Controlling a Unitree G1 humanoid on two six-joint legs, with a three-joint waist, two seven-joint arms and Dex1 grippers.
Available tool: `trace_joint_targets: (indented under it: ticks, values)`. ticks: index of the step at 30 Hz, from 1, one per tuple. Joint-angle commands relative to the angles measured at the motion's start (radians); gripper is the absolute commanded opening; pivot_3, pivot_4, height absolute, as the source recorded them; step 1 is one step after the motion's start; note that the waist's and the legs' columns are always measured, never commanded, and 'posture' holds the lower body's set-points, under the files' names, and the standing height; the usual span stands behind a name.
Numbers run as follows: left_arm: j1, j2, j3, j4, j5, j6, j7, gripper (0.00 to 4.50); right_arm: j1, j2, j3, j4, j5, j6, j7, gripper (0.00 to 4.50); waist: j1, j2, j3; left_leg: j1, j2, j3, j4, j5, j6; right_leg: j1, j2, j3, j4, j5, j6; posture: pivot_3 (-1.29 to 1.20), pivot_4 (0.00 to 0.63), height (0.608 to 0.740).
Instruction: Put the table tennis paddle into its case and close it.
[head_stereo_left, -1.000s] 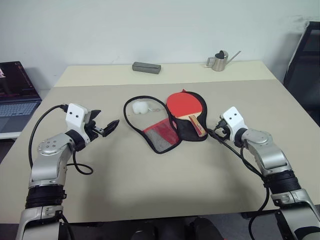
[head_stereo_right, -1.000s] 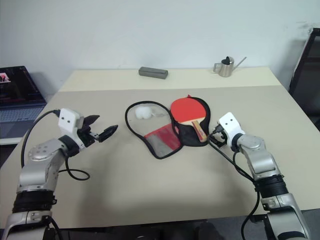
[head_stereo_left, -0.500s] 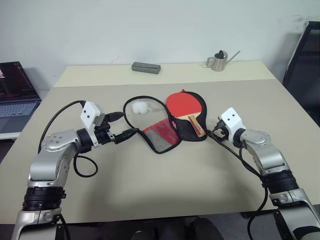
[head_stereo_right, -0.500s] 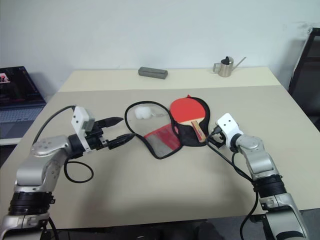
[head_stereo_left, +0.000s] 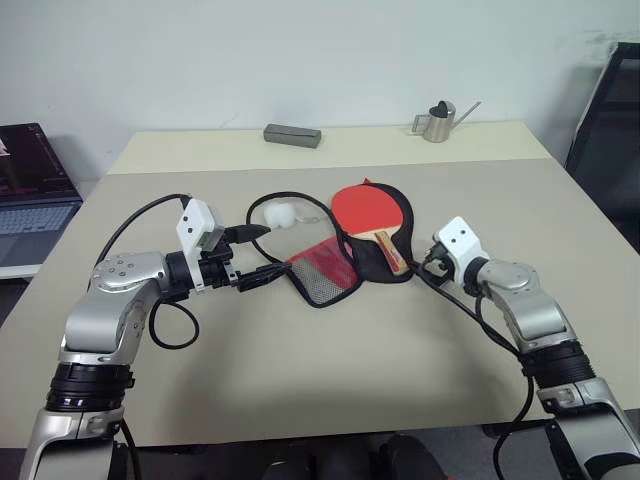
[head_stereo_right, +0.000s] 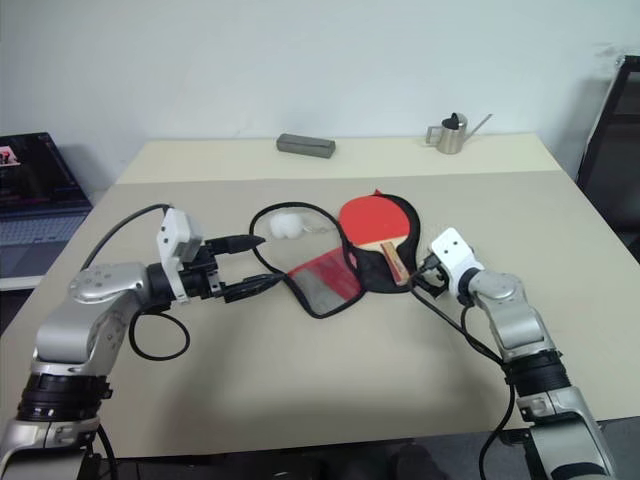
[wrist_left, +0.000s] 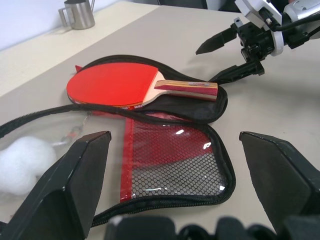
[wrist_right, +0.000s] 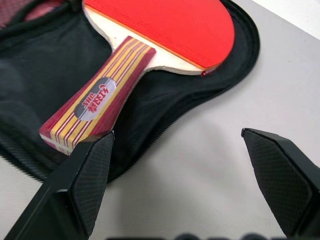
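Observation:
The case (head_stereo_left: 322, 272) lies unzipped and spread flat mid-table, its red mesh flap (wrist_left: 170, 165) folded toward me. A white pom-pom (head_stereo_left: 283, 214) rests by its far left rim. The table tennis paddle (head_stereo_left: 365, 208) lies on the black half (wrist_right: 45, 60), red face up, with its striped handle (wrist_right: 95, 105) pointing toward my right gripper (head_stereo_left: 432, 262). That gripper is open, a little short of the handle end and the case's right edge. My left gripper (head_stereo_left: 262, 252) is open just left of the mesh flap, with nothing between its fingers (wrist_left: 85, 170).
A grey block (head_stereo_left: 293, 134) and a small metal watering can (head_stereo_left: 437, 122) stand at the table's far edge. A laptop (head_stereo_left: 30, 190) sits off the table's left side and dark furniture (head_stereo_left: 610, 120) stands at the right. Bare tabletop (head_stereo_left: 300, 380) stretches in front of the case.
My left gripper has swung right and turned toward the case, ending at the mesh flap's left edge. The right arm, paddle and case have stayed put.

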Motion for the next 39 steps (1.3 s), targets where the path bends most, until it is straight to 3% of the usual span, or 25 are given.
trace_joint_targets:
  ticks: [1,14,19,25,30,39]
  values:
    - [-0.014,0.015,0.018,-0.028,-0.006,-0.008,0.001,4.5,0.004,0.013,0.003,-0.065,0.009,-0.013,0.012,4.47,0.0,0.0,0.0,0.0,0.0,0.0,0.0,0.0,0.0,0.0,0.0,0.0,0.0,0.0,0.0,0.0,0.15,0.74]
    - [0.0,0.024,0.04,-0.022,-0.004,-0.011,0.021,4.5,-0.031,0.016,-0.029,-0.041,-0.002,-0.011,-0.006,4.47,-0.001,0.0,0.0,0.0,0.0,0.0,0.0,0.0,0.0,0.0,0.0,0.0,0.0,0.0,0.0,0.0,0.15,0.74]
    - [0.002,0.028,0.051,-0.012,-0.003,-0.015,0.034,4.5,-0.08,0.055,-0.107,-0.084,0.115,0.099,0.007,4.47,-0.001,0.0,0.0,0.0,0.0,0.0,0.0,0.0,0.0,0.0,0.0,0.0,0.0,0.0,0.0,0.0,0.15,0.74]
    - [-0.002,0.032,0.052,0.0,0.002,-0.023,0.035,4.5,-0.068,0.14,-0.089,-0.197,0.187,0.244,-0.02,4.47,-0.001,0.0,0.0,0.0,0.0,0.0,0.0,0.0,0.0,0.0,0.0,0.0,0.0,0.0,0.0,0.0,0.15,0.74]
    - [-0.015,0.033,0.049,0.014,0.008,-0.03,0.035,4.5,-0.055,0.229,-0.034,-0.212,0.158,0.269,-0.092,4.47,-0.001,0.0,0.0,0.0,0.0,0.0,0.0,0.0,0.0,0.0,0.0,0.0,0.0,0.0,0.0,0.0,0.15,0.74]
    - [-0.034,0.036,0.046,0.032,0.014,-0.044,0.035,4.5,-0.108,0.299,0.005,-0.019,0.051,0.157,-0.231,4.47,-0.001,0.0,0.0,0.0,0.0,0.0,0.0,0.0,0.0,-0.001,0.0,0.0,0.0,0.0,0.0,0.0,0.15,0.74]
